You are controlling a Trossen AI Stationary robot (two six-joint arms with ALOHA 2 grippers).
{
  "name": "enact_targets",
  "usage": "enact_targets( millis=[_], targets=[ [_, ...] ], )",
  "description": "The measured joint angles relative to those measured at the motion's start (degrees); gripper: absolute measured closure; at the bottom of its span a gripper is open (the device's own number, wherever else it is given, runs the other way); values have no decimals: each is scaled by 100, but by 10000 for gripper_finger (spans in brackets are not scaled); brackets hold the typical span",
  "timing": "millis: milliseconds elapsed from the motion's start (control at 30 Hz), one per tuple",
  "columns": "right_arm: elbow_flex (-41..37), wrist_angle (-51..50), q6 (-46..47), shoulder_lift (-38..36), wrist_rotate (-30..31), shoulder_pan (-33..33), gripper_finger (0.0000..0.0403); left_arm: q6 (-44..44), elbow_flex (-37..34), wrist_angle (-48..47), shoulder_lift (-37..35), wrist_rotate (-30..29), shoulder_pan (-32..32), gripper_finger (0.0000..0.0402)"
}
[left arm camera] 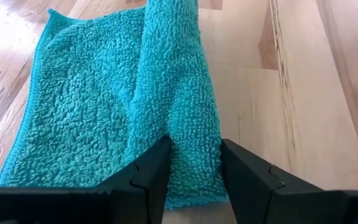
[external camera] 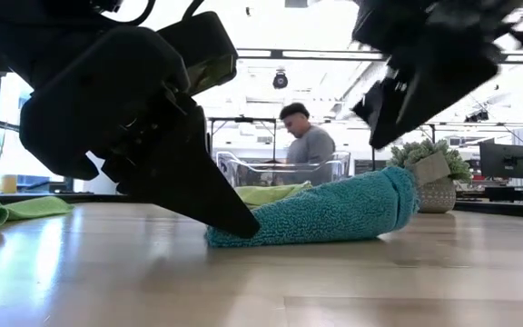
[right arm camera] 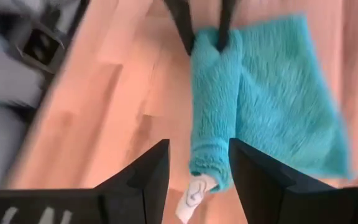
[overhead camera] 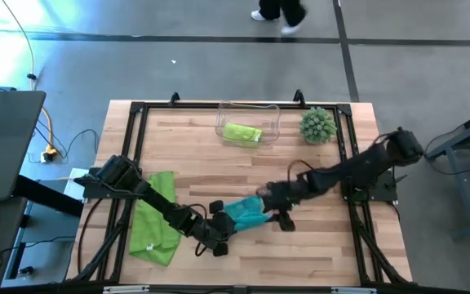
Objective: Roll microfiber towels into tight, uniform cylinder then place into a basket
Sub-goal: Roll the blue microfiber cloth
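A teal towel (overhead camera: 245,214) lies near the table's middle front, one side rolled into a tube (left arm camera: 179,93), the rest spread flat (left arm camera: 79,106). My left gripper (left arm camera: 194,174) is shut on the tube's left end. My right gripper (right arm camera: 197,168) hangs open just above the tube's right end, where a white tag (right arm camera: 191,196) sticks out; in the low view it (external camera: 384,127) is clear of the cloth. A lime green towel (overhead camera: 155,220) lies flat at the front left. The clear basket (overhead camera: 272,114) at the far edge holds a rolled green towel (overhead camera: 241,133). My left gripper pinches the left end of the rolled part (left arm camera: 191,155) between its two fingers, one on each side of the tube. The fingers slant down from the table's left and lie along the roll. The towel rests on the table, with its flat part spread beside the roll.
A round spiky green plant ball (overhead camera: 317,125) stands right of the basket. A black frame (overhead camera: 137,110) runs around the tabletop. Bare wood shows between the teal towel and the basket. A person stands in the room beyond the table (external camera: 305,141).
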Motion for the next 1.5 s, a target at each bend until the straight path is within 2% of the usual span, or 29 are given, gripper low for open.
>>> enact_targets(
  millis=[100,233,367,467,600,767,933,1100,1300,1500],
  targets=[
    [3,39,-871,7,986,598,245,-2,-2,-2,0,32,28,270],
    [7,423,-1367,388,2027,1231,245,-2,-4,2,2,46,30,270],
    [9,932,-1748,894,2862,1444,245,-2,-4,0,7,44,30,270],
    [9,1120,-1649,1146,3371,1446,245,-8,-7,4,7,43,32,270],
    [11,1175,-1289,1358,3389,1371,245,-50,-7,2,10,43,32,270],
    [11,1120,-1278,1488,3331,1347,245,-59,-9,-2,13,41,32,270],
    [11,836,-1266,1119,3383,1383,245,-61,-11,-4,13,41,32,270],
    [11,669,-762,740,3351,1496,245,-61,-11,-5,13,40,32,270],
    [20,941,-749,868,3135,1725,245,-61,-11,-3,13,38,32,270],
    [20,1026,-852,1223,3813,1639,245,-61,-11,17,13,36,32,270]
  ],
)
